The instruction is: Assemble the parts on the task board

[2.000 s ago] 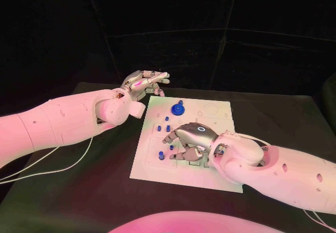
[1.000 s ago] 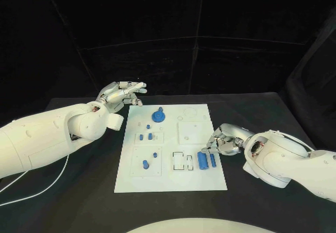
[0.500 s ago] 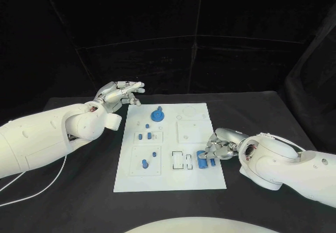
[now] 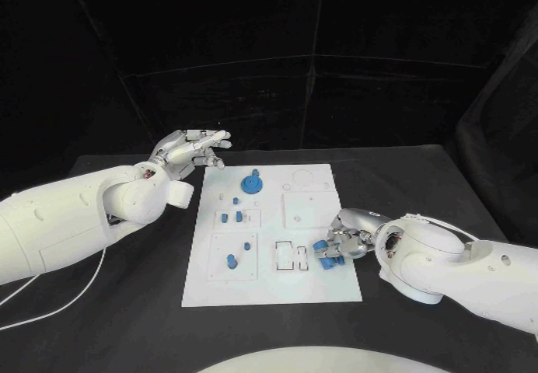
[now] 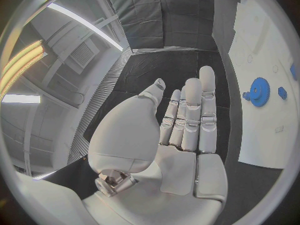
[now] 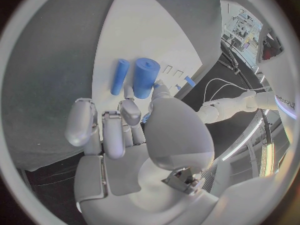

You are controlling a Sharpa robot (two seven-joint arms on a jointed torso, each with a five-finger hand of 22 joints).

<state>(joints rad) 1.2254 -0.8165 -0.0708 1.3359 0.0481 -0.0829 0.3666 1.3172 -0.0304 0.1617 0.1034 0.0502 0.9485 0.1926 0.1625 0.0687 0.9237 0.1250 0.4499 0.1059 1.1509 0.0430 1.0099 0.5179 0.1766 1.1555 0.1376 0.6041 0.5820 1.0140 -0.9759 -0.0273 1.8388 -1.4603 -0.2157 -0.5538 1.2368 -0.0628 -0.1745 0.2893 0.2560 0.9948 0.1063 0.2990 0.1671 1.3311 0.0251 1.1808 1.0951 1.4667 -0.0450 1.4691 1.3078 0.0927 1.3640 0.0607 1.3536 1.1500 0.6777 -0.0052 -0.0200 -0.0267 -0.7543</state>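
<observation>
At board's point(image 4: 287, 281) near-right edge, R hand point(image 4: 350, 237) thumb and finger around larger of two lying cylinders point(image 4: 326, 257), L hand point(image 4: 190, 148) flat, empty

The head camera looks down from above onto the bench point(image 4: 134, 311) and the white task board point(image 4: 274, 284), both arms reaching in from the sides. Each wrist camera sits close behind its own robot hand: the left robot hand point(image 5: 181, 130) and the right robot hand point(image 6: 134, 135). All three views share the task board.
</observation>
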